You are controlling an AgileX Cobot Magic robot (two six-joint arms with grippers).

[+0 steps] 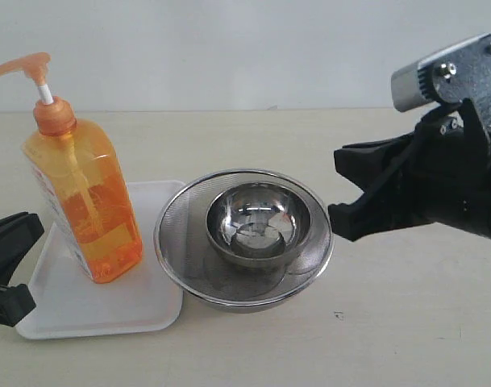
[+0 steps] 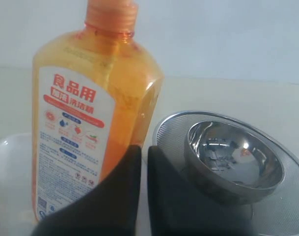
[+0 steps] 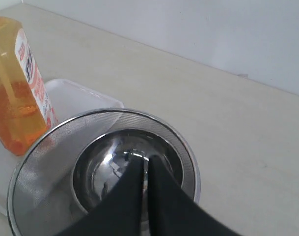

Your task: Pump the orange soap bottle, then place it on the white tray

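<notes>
The orange soap bottle (image 1: 88,210) stands on the white tray (image 1: 108,310) at the left, its pump head (image 1: 23,68) raised on the white stem. In the left wrist view the bottle (image 2: 90,98) shows its white-and-red label, with the tray (image 2: 7,167) under it. My left gripper (image 1: 27,230) sits low at the tray's left edge, shut and empty, apart from the bottle; its jaws (image 2: 144,150) stand together. My right gripper (image 1: 346,211) hovers at the strainer's right side, shut and empty, its tips (image 3: 145,164) clear of the steel bowl. The right wrist view also catches the bottle (image 3: 14,98) and tray (image 3: 80,93).
A round steel mesh strainer (image 1: 181,242) sits right against the tray, with a smaller steel bowl (image 1: 257,222) inside it. Beige tabletop (image 1: 406,322) stretches to the right and front. A pale wall (image 1: 229,48) stands behind.
</notes>
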